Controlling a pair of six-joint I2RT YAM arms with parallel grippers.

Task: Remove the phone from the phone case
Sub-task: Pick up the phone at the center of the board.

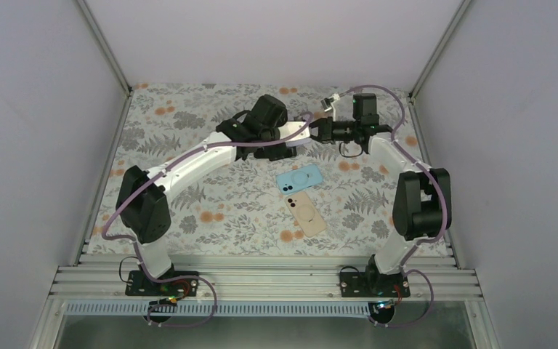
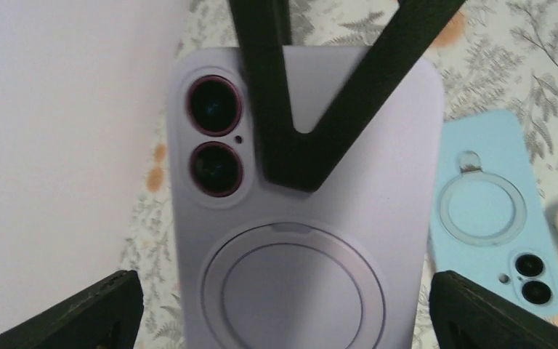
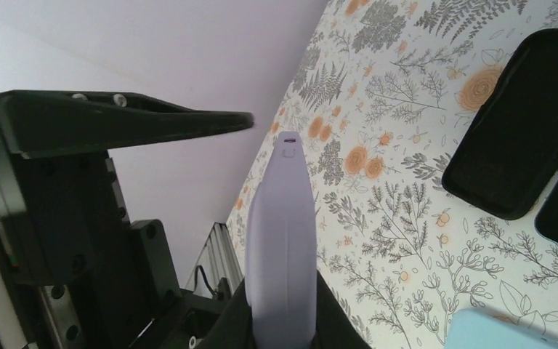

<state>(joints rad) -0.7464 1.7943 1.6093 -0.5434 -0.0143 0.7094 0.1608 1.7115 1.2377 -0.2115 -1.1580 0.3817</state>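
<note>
Right gripper [image 3: 282, 323] clamping lavender case [image 2: 392, 196] across its faces, holding it raised over floral tabletop [image 1: 182, 123], rear centre. Phone [image 2: 216, 138] sitting inside case, lenses showing. Left gripper [image 2: 285, 294] gaping wide, fingers flanking case with gaps showing. Blue-cased phone [image 1: 299, 178], beige phone [image 1: 306, 213] and black case [image 3: 523, 123] lying on tabletop.

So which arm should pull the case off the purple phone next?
Left, probably. The left end effector is open and straddles the lavender cased phone, so it looks ready to close. The right end effector is shut on it, holding it up.
</note>
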